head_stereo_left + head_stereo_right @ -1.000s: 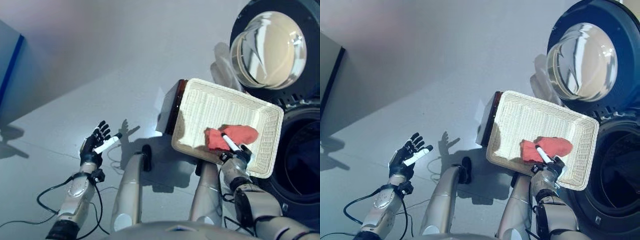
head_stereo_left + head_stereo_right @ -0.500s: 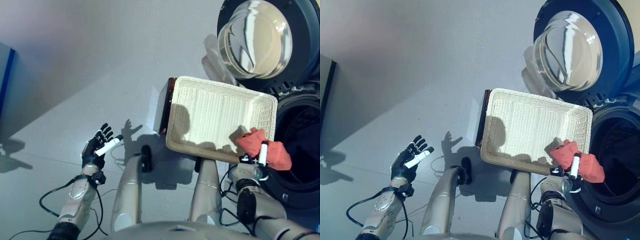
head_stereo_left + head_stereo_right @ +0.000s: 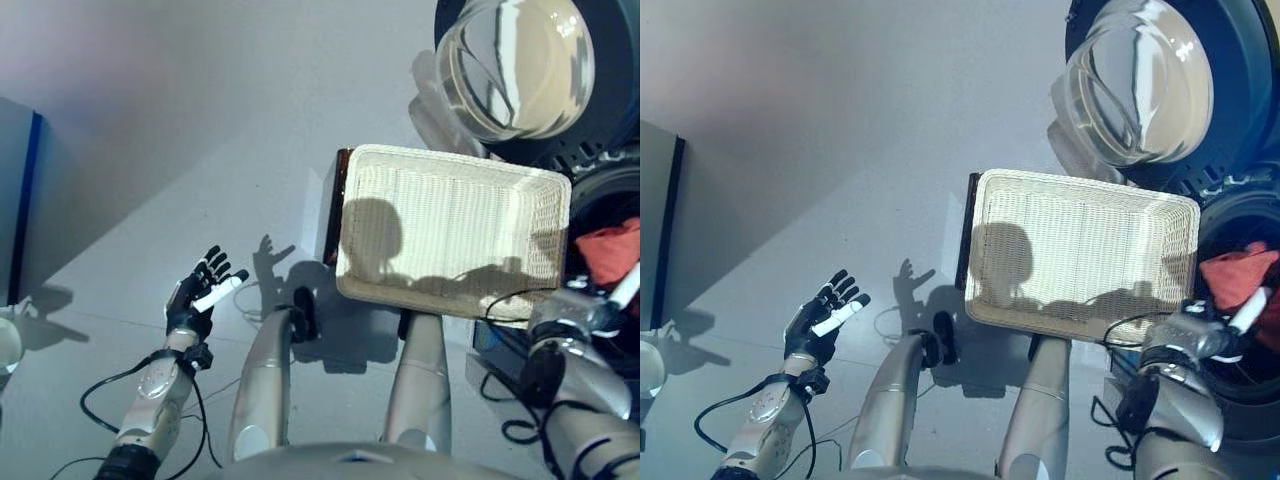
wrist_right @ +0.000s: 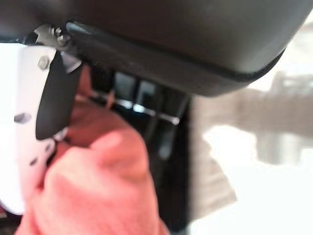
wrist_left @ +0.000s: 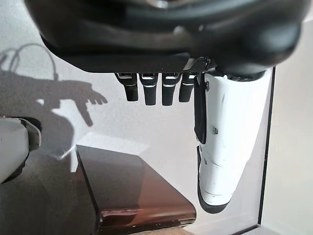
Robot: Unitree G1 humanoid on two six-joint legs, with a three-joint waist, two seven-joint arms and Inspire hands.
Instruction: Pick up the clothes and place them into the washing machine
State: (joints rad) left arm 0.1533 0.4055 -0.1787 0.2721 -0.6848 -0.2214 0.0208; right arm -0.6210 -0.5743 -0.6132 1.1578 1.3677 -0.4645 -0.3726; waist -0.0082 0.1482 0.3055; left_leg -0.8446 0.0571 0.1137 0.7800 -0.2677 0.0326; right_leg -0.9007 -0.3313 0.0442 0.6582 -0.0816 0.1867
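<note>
You're looking at one washing machine (image 3: 1240, 150) filling the right side, with its round door (image 3: 515, 65) swinging wide open above the dark drum opening (image 3: 1250, 330). Next down in size is one white wicker basket (image 3: 450, 240), sitting on a dark brown stand (image 3: 335, 215) just left of the machine, and it's lying with its long side running left to right. There's only one piece of clothing you can count here, a red cloth (image 3: 1235, 275), and it's hanging right in the drum opening, past the basket's right edge and not touching the basket at all. It's bunched up in a lump, so you can't really call a direction for it; its wider side seems to be running roughly left to right. Your right hand (image 3: 1210, 335) is gripping that cloth, and the wrist view is showing the white-covered thumb (image 4: 29, 137) pressing into the red fabric with the fingers curling behind it. Your left hand (image 3: 200, 295) is hanging out well off to the left over the grey floor (image 3: 200, 130), palm down, fingers (image 5: 154, 88) relaxed and spread, holding nothing.
</note>
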